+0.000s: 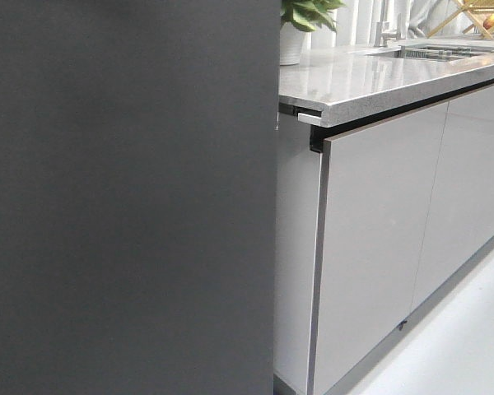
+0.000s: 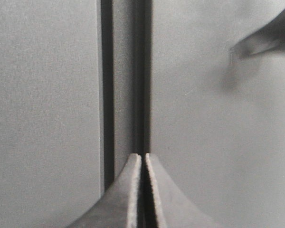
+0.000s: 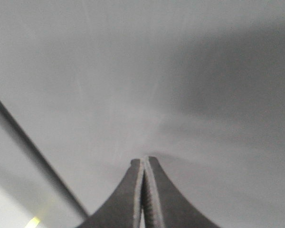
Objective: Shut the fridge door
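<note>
Fridge door (image 1: 132,197): the matte dark grey outer face is seen filling the left half and more of the front view, upright, its straight vertical edge standing just beside the glossy light grey cabinet fronts (image 1: 379,239). No arm is seen in that view.

Left gripper (image 2: 143,159): both fingers are seen pressed together along their length, with only a hairline seam between them and nothing held. Directly ahead of the fingertips a dark vertical gap (image 2: 126,80) is observed between two flat grey panels, one on each side of the fingers. Whether the tips touch the surface cannot be told. A blurred dark shape (image 2: 263,40) is noted ahead of and to one side of the fingers; it cannot be identified.

Right gripper (image 3: 144,162): the fingers are likewise closed against each other, empty, with their ribbed pads meeting. A plain grey surface, taken to be the door's outer face, lies immediately ahead of the tips and spans nearly the whole right wrist view; contact cannot be confirmed. To one side of the fingers a dark straight edge (image 3: 33,152) runs diagonally, with a paler surface beyond it.

Beyond the door, a speckled stone countertop (image 1: 370,78) is recorded above the cabinet fronts, carrying a potted plant (image 1: 300,29) and a sink (image 1: 436,52).
</note>
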You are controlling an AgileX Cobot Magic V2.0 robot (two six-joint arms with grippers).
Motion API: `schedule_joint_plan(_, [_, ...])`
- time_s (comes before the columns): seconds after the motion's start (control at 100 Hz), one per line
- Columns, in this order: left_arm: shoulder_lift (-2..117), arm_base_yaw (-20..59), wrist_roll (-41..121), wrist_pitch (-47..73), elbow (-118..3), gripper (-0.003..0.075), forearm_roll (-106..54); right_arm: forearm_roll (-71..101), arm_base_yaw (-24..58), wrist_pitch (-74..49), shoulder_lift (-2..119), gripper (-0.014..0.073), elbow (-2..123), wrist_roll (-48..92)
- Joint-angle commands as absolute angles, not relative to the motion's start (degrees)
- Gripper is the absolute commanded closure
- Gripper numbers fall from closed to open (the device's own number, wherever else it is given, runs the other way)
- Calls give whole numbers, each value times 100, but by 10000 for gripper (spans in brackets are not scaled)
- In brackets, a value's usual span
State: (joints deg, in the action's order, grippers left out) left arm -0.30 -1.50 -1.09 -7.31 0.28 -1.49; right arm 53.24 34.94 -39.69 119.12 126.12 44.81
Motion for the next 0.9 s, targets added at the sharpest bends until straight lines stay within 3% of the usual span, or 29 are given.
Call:
schedule_joint_plan(0.0, [-91, -142, -134, -1146, 230, 740, -172, 5425, 3320, -3810, 11244, 639, 12777, 4408])
schedule_joint_plan(0.68, [-91, -142, -134, -1146, 230, 740, -172, 823, 3064, -5095, 8967, 639, 12749, 1898])
schedule_joint_plan(0.89, [-91, -142, -134, -1146, 230, 740, -172, -60, 3064, -5317, 7612, 639, 11882, 1442])
